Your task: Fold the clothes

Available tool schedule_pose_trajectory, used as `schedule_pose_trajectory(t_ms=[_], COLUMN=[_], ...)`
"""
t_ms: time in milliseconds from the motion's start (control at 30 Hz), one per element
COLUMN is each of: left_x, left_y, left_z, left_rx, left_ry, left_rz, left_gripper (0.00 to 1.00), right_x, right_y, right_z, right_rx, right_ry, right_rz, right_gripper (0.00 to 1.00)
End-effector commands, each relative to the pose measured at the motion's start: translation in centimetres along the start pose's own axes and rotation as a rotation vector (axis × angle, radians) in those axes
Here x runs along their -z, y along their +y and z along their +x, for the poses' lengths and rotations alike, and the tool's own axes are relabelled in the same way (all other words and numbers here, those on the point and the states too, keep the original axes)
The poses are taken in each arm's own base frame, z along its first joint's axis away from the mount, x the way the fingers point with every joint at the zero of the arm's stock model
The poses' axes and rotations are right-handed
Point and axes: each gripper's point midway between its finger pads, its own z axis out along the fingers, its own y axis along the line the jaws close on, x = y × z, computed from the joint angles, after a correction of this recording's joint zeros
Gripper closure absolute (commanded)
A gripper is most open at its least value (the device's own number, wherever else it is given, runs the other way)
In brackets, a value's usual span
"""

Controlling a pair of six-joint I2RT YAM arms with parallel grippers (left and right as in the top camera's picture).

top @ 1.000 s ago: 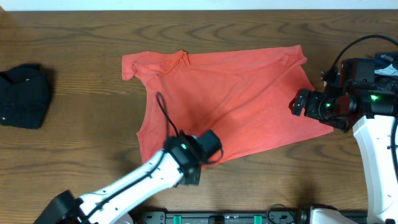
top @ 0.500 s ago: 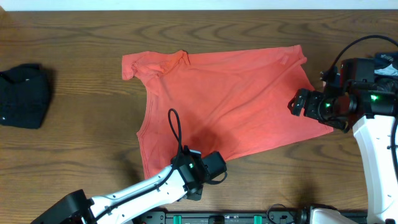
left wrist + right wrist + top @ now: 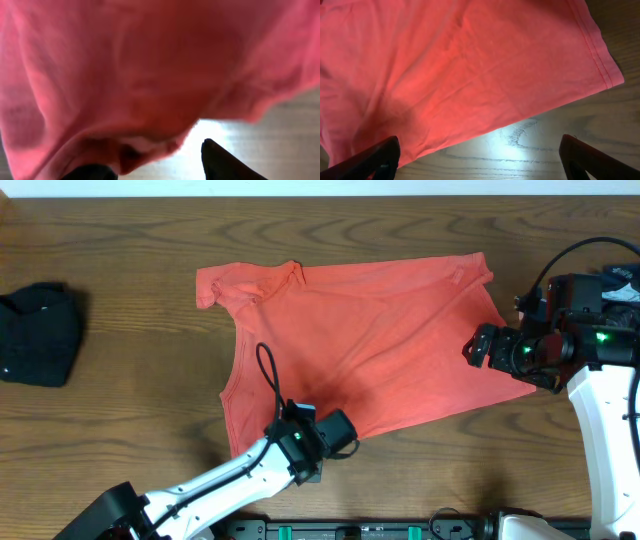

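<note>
The coral-red T-shirt (image 3: 370, 340) lies spread flat across the middle of the wooden table (image 3: 120, 440), lettering not showing. My left gripper (image 3: 345, 434) sits at the shirt's near hem. In the left wrist view, the left gripper (image 3: 155, 167) is open: its dark fingers (image 3: 222, 162) stand apart, and the hem (image 3: 150, 145) bunches beside the left one. My right gripper (image 3: 478, 348) hovers over the shirt's right edge. In the right wrist view, the right gripper (image 3: 480, 160) is wide open above the shirt (image 3: 460, 65), with bare wood between its fingertips.
A black cloth bundle (image 3: 38, 332) rests at the far left edge of the table. A bit of navy patterned fabric (image 3: 620, 280) shows behind the right arm at the far right. Cables trail from both arms.
The left gripper has opened. It drew back from the shirt toward the table's front edge, then came forward again to the hem. The right arm has not moved.
</note>
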Motion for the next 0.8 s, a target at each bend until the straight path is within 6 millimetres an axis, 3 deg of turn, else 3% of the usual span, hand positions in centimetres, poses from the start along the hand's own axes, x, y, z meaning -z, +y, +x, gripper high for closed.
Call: schedule_pose_trajectory(t_ms=[0,167,500,600,633,667,767], left_x=[-0.6,-0.7,-1.3,-1.8,-1.9,-2.0,-1.9], left_y=[1.2,1.2,1.1,0.8,0.8,0.7,0.7], left_z=[-0.1,-0.1,0.7,1.4,1.5,1.7,1.8], left_rx=[0.04,0.052,0.101,0.105,0.104,0.104,0.104], left_ry=[-0.006,0.0,0.04,0.083,0.095,0.102,0.109], left_rz=[-0.029,-0.026,-0.025,-0.024,-0.025,-0.027,-0.021], left_gripper=[0.47,0.62,0.71,0.81,0.91,0.94,0.94], right_x=[0.4,0.4,0.4,0.4,0.4,0.4,0.4], right_y=[0.3,0.3,0.3,0.3,0.3,0.3,0.3], right_z=[0.2,0.2,0.2,0.2,0.2,0.2,0.2], right_rx=[0.019,0.019,0.019,0.019,0.019,0.019,0.019], right_ry=[-0.008,-0.008,-0.008,-0.008,-0.008,-0.008,-0.007], right_rz=[-0.014,-0.014,-0.014,-0.014,-0.014,-0.014,-0.014], right_gripper=[0.01,0.01,0.01,0.01,0.01,0.01,0.01])
